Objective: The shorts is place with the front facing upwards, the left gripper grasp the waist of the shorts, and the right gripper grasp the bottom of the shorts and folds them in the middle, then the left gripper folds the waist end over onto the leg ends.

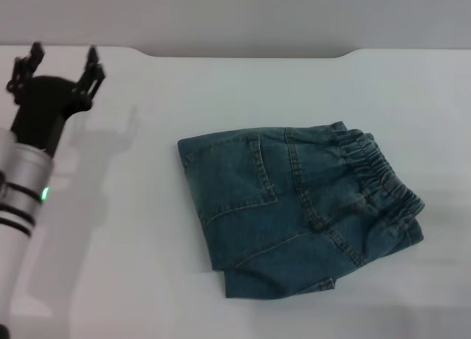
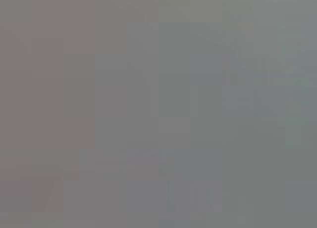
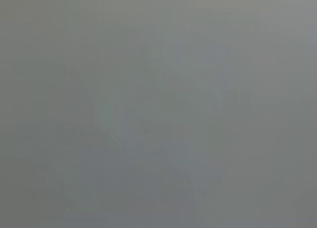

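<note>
Head view shows the shorts (image 1: 294,210) lying folded into a compact bundle on the white counter (image 1: 132,280), a little right of the middle. The waist end (image 1: 379,181), with its puckered elastic band, sits on top along the bundle's right side, and a stitched patch pocket (image 1: 228,181) faces up on the left part of the denim. A lower layer of the fabric peeks out along the near edge of the bundle; the leg ends cannot be made out under the folded layers. The left tool (image 1: 60,63) is raised at the far left of the counter, well apart from the shorts, with its two black fingers (image 1: 92,63) spread wide and nothing between them. Behind it the black wrist runs into the silver-white left arm (image 1: 22,184), where a green ring light (image 1: 44,194) glows, and the arm throws a soft shadow on the counter beside it. The right tool does not appear in this view. Left wrist view gives only a flat grey field in which neither the tool nor the shorts can be told. Right wrist view is the same even grey, so nothing can be said of the right tool from it.
</note>
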{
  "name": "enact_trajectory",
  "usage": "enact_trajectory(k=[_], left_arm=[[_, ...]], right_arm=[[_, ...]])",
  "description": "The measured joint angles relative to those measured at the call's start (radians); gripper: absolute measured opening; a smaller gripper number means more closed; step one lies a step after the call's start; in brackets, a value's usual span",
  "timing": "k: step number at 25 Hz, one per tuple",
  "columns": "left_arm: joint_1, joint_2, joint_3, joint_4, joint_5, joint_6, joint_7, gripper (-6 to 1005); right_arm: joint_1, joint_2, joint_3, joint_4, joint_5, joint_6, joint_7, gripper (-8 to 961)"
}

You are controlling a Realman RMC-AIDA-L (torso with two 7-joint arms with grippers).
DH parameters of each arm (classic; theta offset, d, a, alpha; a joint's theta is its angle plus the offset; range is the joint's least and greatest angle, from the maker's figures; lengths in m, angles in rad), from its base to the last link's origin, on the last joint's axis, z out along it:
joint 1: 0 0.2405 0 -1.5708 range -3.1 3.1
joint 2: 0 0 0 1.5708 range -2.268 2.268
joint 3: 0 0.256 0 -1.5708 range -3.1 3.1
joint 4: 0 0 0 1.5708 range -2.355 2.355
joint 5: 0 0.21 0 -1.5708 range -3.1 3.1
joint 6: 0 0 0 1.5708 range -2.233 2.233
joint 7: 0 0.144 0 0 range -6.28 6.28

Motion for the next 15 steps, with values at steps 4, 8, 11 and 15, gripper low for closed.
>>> enact_trajectory(k=[4,8,11,15], left_arm=[[-0.014,-0.002,0.004,0.081,0.002,-0.011,-0.032,841],[-0.01,-0.002,0.012,0.097,0.009,-0.019,-0.029,841],[-0.008,-0.003,0.023,0.099,0.011,-0.024,-0.032,841],[-0.006,-0.003,0.024,0.1,0.01,-0.024,-0.031,841]], right_arm=[[-0.006,-0.001,-0.028,-0.006,0.083,-0.001,0.004,42],[-0.019,-0.001,-0.078,-0.014,0.205,-0.001,0.028,125],[-0.026,-0.002,-0.104,-0.029,0.253,-0.011,0.051,203],[-0.028,-0.001,-0.115,-0.043,0.256,-0.046,0.055,347]])
